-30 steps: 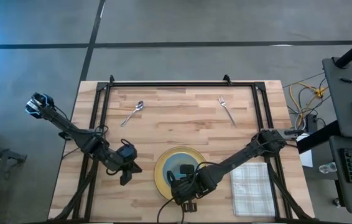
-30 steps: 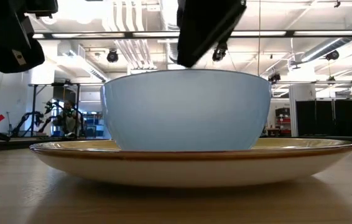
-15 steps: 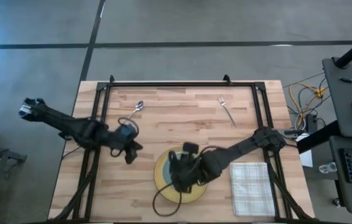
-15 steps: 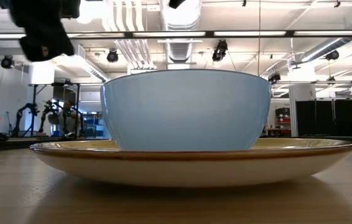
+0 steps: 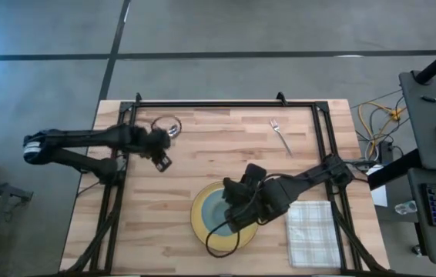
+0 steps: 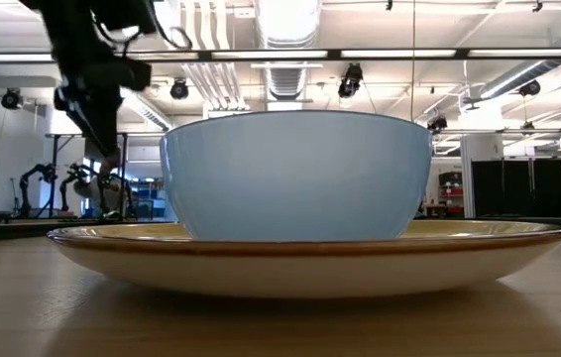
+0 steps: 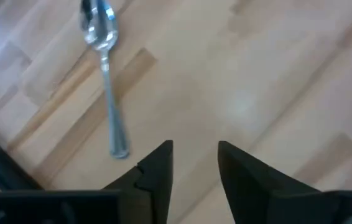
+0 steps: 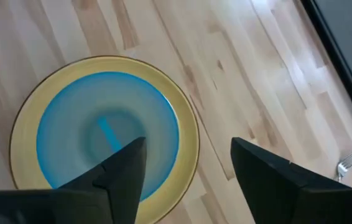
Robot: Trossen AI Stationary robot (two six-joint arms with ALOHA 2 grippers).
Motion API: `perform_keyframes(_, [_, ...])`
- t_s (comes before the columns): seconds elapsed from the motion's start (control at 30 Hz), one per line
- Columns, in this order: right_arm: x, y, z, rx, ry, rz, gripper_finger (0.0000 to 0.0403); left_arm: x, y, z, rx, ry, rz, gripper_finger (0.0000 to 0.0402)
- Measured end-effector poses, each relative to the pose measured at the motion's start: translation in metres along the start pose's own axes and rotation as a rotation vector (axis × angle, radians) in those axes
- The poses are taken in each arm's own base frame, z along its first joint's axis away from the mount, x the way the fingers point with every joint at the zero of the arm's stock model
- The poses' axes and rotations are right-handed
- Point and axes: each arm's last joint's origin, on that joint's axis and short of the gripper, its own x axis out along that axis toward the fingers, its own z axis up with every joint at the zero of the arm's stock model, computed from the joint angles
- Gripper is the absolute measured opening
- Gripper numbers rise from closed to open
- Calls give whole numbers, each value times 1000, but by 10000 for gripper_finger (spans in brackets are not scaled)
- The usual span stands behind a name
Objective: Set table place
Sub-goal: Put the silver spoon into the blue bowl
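Note:
A light blue bowl [image 8: 104, 134] stands in a yellow plate [image 8: 185, 134] near the table's [image 5: 218, 165] front edge; the low view shows the bowl [image 6: 295, 178] on the plate [image 6: 310, 263] close up. My right gripper [image 8: 188, 155] hangs open above them [image 5: 239, 196], touching nothing. A spoon [image 7: 104, 68] lies flat on the wood at the far left. My left gripper [image 7: 194, 162] hovers open just beside its handle end [image 5: 162, 160]. In the high view the left arm hides most of the spoon.
A fork [image 5: 281, 136] lies at the far right of the table, also seen in the right wrist view [image 8: 349, 163]. A checked cloth napkin [image 5: 310, 232] lies right of the plate. Black rails [image 5: 226, 104] frame the tabletop. Bare wood lies between spoon and fork.
My left gripper has gone from beside the plate's left toward the far edge and now hangs over the spoon. My right gripper has risen from the plate's near rim and drifted toward the far edge, out of the low view. Bowl and plate have stayed put.

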Motion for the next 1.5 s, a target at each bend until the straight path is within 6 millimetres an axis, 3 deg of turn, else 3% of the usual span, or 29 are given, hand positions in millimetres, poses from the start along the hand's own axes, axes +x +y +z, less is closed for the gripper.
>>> perform_keyframes(0.3, [-5,-44,20,91,-10,-3,233,53,69,37,-151,202,-8,116])
perform_keyframes(0.43, [-13,-63,22,138,-39,-35,233,68,84,45,-155,208,-15,116])
perform_keyframes(0.63, [-10,-86,11,204,-12,-95,233,91,87,56,-98,206,-20,116])
perform_keyframes(0.93, [8,-100,-22,298,83,-172,233,130,86,59,-72,304,-3,116])
perform_keyframes(1.27, [23,-100,-40,394,64,-157,233,138,88,58,-19,319,17,110])
perform_keyframes(1.5, [34,-95,-43,400,61,-150,233,139,89,60,12,294,23,39])
